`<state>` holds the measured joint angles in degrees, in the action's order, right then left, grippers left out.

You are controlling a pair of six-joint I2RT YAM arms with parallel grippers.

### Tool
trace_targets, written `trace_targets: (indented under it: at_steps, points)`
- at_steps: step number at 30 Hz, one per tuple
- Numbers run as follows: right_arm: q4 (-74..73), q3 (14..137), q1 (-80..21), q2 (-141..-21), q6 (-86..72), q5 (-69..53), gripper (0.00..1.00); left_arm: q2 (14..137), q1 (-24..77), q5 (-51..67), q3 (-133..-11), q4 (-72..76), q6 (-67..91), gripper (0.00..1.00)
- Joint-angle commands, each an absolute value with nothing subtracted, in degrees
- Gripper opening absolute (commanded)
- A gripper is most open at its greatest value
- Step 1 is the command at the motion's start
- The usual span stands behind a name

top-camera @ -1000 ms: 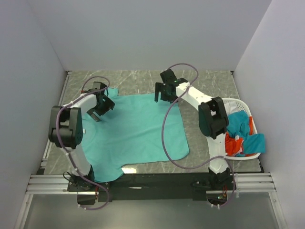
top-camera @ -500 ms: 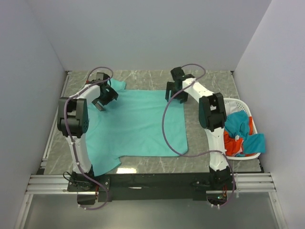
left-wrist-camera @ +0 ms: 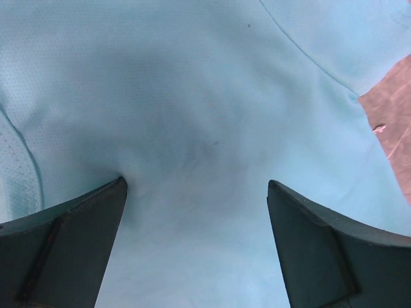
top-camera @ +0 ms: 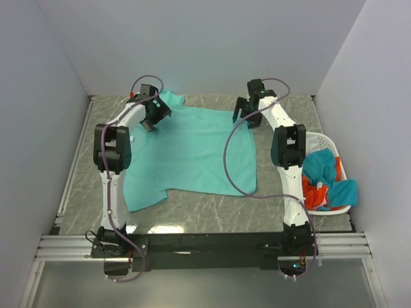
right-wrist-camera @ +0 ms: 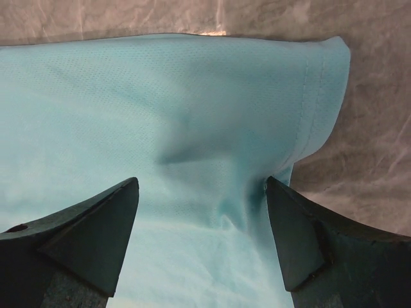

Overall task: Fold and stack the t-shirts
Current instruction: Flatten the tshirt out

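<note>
The teal-green t-shirt (top-camera: 192, 154) lies spread flat on the marble table, its far edge near the back wall. My left gripper (top-camera: 152, 119) is over the shirt's far left corner, and my right gripper (top-camera: 243, 115) is over the far right corner. In the left wrist view the gripper (left-wrist-camera: 196, 183) is open, its fingertips (left-wrist-camera: 115, 192) pressed on the cloth (left-wrist-camera: 205, 96). In the right wrist view the gripper (right-wrist-camera: 201, 183) is open too, astride a puckered fold of the shirt (right-wrist-camera: 192, 102) near its hemmed edge. Blue-teal (top-camera: 321, 167) and orange-red (top-camera: 314, 194) shirts lie in the basket.
The white lattice laundry basket (top-camera: 321, 137) stands at the right edge of the table, beside the right arm. Grey walls close in the left, back and right sides. Bare marble table (top-camera: 212, 215) shows in front of the shirt.
Both grippers have moved towards the back wall. The teal-green shirt has slid away with them and now lies flatter and farther from the arm bases.
</note>
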<state>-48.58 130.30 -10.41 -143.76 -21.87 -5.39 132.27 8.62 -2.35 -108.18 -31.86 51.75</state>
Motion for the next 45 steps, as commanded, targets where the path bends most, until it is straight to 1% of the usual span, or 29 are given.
trace_targets:
  at_steps: [1,5,7,9,11,12,13,14,15,16,17,18,19,20,21,22,23,24,25,26,28,30,33,36,39,45]
  points:
    - [-47.0,131.7,-7.9,-144.4,-23.6,-9.2,0.87,137.1,8.8,-0.5,-109.2,-33.0,51.9,0.99]
    - [-46.0,133.5,-6.8,-143.0,-22.3,-11.7,0.88,137.3,8.3,0.2,-114.0,-35.0,51.9,0.99]
    - [-47.9,135.2,-6.9,-140.8,-20.8,-10.6,0.88,135.2,8.2,0.2,-115.0,-36.3,51.5,0.99]
    - [-48.3,132.3,-7.1,-135.8,-19.4,-8.5,0.88,130.6,8.3,0.2,-113.4,-36.4,51.1,0.99]
    - [-46.9,127.7,-7.6,-131.0,-18.4,-6.6,0.89,126.2,8.3,-1.7,-108.0,-35.9,51.3,0.99]
    - [-46.1,121.7,-8.7,-125.8,-18.1,-4.9,0.89,121.3,8.3,-2.1,-105.3,-35.7,51.5,0.99]
    - [-44.3,118.3,-9.3,-123.1,-17.8,-4.3,0.89,118.7,8.3,-2.5,-99.7,-34.8,52.0,0.99]
    - [-43.8,111.3,-10.3,-120.4,-17.9,-3.7,0.89,116.0,8.3,-2.5,-96.5,-34.6,52.5,0.99]
    - [-42.7,107.2,-12.1,-114.8,-18.1,-1.9,0.89,110.7,8.7,-2.6,-93.4,-34.4,52.8,0.99]
    - [-39.8,102.8,-13.4,-111.8,-19.1,-0.7,0.89,108.0,9.1,-4.0,-86.4,-34.2,53.5,1.0]
    - [-38.1,94.7,-14.8,-106.2,-19.6,-0.1,0.89,105.1,9.6,-5.1,-82.8,-34.4,54.2,0.99]
    - [-35.5,90.8,-17.6,-103.7,-19.9,1.3,0.89,99.7,11.1,-6.3,-75.7,-34.6,54.8,0.99]
    - [-34.4,87.3,-18.9,-101.2,-20.5,1.6,0.89,97.0,11.9,-7.9,-72.1,-35.0,56.1,0.99]
    - [-33.4,81.3,-20.0,-99.0,-21.1,2.0,0.89,94.5,12.8,-8.6,-68.9,-36.1,56.9,1.0]
    - [-32.7,78.5,-21.3,-95.0,-21.9,2.3,0.89,89.9,14.7,-9.6,-65.7,-36.9,57.8,0.99]
    - [-30.8,75.8,-22.7,-93.0,-23.1,1.4,0.89,87.6,15.8,-10.6,-59.4,-37.6,60.6,0.99]
    - [-29.6,70.8,-23.2,-91.2,-23.9,0.8,0.89,85.5,16.9,-11.7,-56.2,-39.4,62.6,0.99]
    - [-28.6,68.4,-23.5,-88.0,-24.8,0.3,0.89,81.8,18.6,-11.3,-53.1,-39.5,64.5,0.99]
    - [-26.5,66.0,-23.7,-86.5,-25.7,0.2,0.89,79.8,19.6,-10.2,-47.2,-39.0,67.0,0.99]
    - [-25.7,62.5,-23.9,-85.2,-25.9,-2.5,0.89,77.9,20.6,-9.2,-44.4,-38.4,68.6,0.99]
    - [-25.1,60.5,-24.0,-82.1,-26.5,-2.2,0.89,72.0,24.9,-9.6,-38.6,-38.8,73.8,0.99]
    - [-25.5,59.5,-24.0,-80.5,-26.6,-0.1,0.89,66.4,28.8,-11.5,-36.5,-42.2,78.3,0.99]
    - [-25.9,58.7,-24.0,-79.6,-26.7,-1.1,0.89,59.2,31.5,-13.1,-34.0,-44.9,83.2,0.99]
    - [-24.5,57.2,-24.0,-79.5,-26.6,-4.0,0.89,53.6,31.6,-14.9,-30.8,-47.5,87.6,0.99]
    - [-25.4,57.6,-24.0,-80.3,-25.8,-4.2,0.89,50.5,31.6,-16.8,-28.0,-50.0,93.3,0.99]
    - [-26.3,57.0,-24.0,-79.2,-25.0,-5.4,0.89,46.8,31.6,-21.3,-23.7,-51.9,102.6,0.99]
